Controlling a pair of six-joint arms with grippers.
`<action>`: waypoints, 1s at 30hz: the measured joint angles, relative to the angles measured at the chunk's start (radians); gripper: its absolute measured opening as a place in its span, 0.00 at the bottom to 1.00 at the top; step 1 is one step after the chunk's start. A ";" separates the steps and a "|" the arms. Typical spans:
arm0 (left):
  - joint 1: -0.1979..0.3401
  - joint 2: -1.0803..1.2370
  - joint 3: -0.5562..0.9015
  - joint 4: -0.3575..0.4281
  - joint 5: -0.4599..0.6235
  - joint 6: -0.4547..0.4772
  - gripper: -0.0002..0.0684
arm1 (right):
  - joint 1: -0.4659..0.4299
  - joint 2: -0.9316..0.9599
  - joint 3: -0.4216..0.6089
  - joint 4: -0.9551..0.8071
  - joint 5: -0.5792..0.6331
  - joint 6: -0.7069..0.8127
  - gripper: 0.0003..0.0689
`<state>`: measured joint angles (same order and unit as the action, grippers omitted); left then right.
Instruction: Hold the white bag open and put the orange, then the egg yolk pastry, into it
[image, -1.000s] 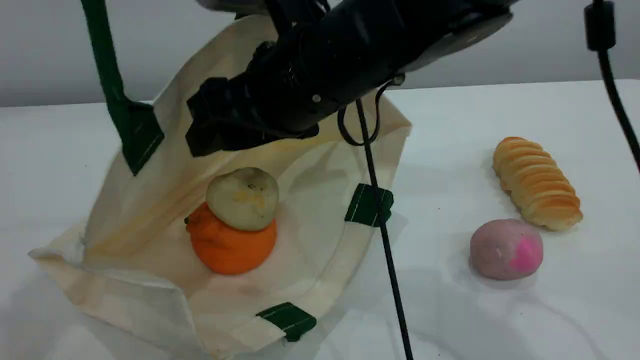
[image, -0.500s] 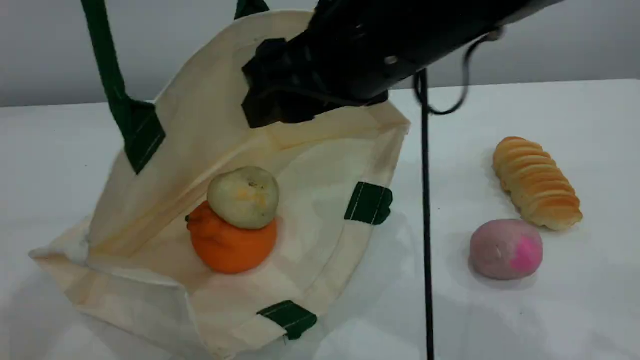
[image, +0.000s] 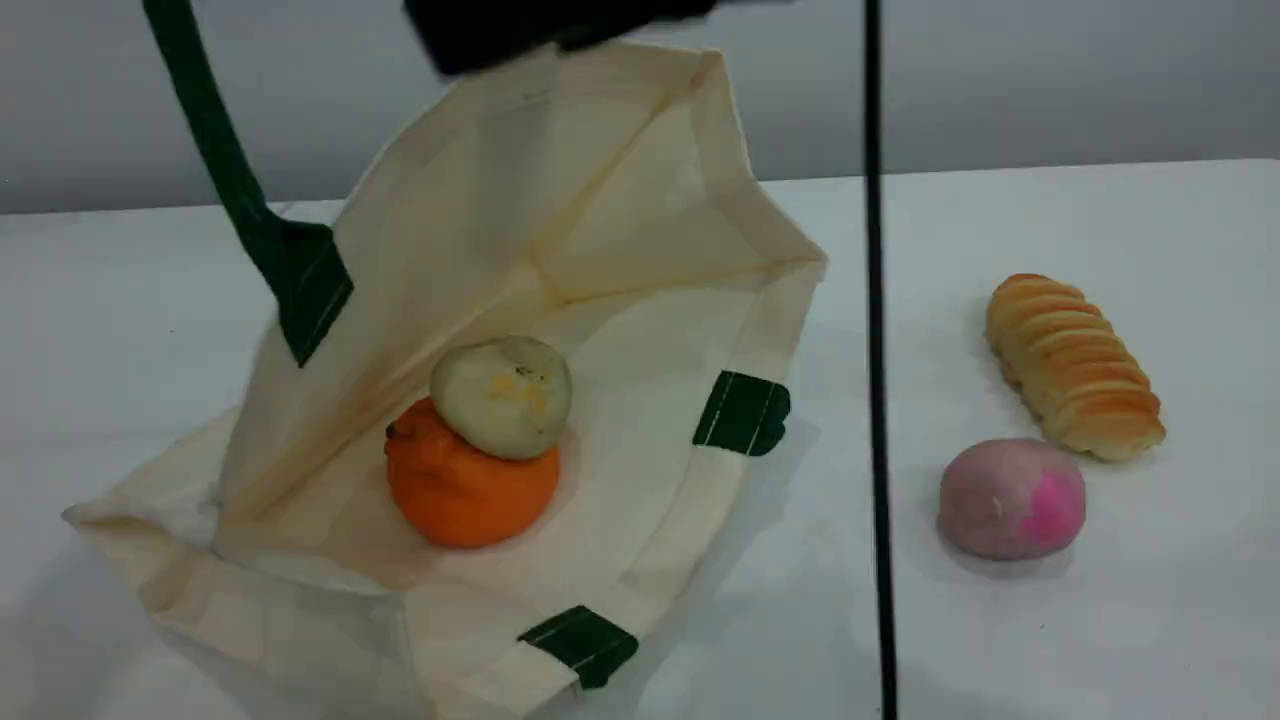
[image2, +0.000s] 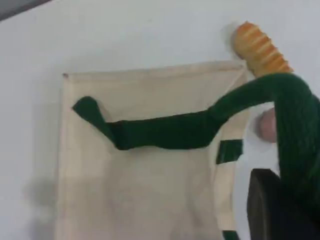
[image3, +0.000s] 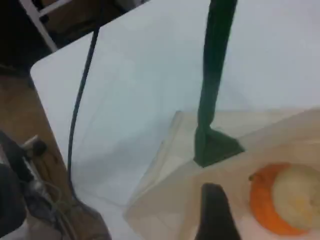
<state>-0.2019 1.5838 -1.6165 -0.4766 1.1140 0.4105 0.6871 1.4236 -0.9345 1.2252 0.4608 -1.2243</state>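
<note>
In the scene view we see the white bag (image: 620, 300) lying open at left, the orange (image: 470, 490) inside it with the egg yolk pastry (image: 503, 396) resting on top, while both pincers are cut off at the top edge. In the left wrist view the left gripper (image2: 280, 210) is clenched on the green handle (image2: 295, 125). In the right wrist view only one dark fingertip (image3: 216, 212) shows above the bag, touching nothing, and we cannot tell how wide that pincer stands.
</note>
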 joint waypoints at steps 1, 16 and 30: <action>0.000 0.000 0.000 0.011 -0.005 0.000 0.10 | 0.000 -0.021 0.000 -0.035 0.005 0.043 0.60; 0.000 0.085 0.031 0.041 0.047 0.020 0.21 | 0.000 -0.345 0.000 -0.590 0.154 0.605 0.59; -0.004 0.003 0.110 0.034 0.061 0.076 0.67 | 0.000 -0.605 -0.002 -0.990 0.380 0.971 0.59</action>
<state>-0.2062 1.5866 -1.5061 -0.4428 1.1749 0.4864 0.6871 0.8190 -0.9361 0.2357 0.8406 -0.2534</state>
